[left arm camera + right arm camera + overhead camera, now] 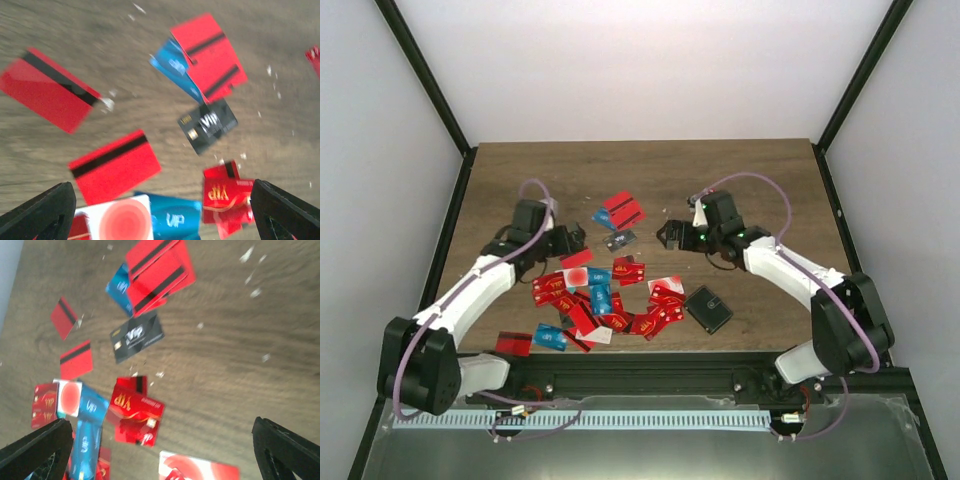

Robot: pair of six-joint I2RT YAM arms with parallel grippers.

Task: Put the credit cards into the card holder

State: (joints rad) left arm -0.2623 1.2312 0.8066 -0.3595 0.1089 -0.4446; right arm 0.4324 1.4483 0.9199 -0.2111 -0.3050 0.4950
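Note:
Many credit cards (600, 300), mostly red with a few blue, lie scattered across the middle of the table. A pair of red striped cards (623, 210) and a dark grey VIP card (620, 240) lie further back. The black card holder (708, 308) lies closed at the right of the pile; neither wrist view shows it. My left gripper (572, 240) is open and empty above the pile's back left. It hovers over a red striped card (115, 165) and a blue VIP card (175, 217). My right gripper (670, 235) is open and empty, right of the grey card (136, 336) and behind a red VIP card (135, 410).
A red card (513, 343) and a blue card (549, 336) lie apart at the front left. Black frame posts and white walls border the wooden table (770, 190). A metal rail (640, 385) runs along the near edge.

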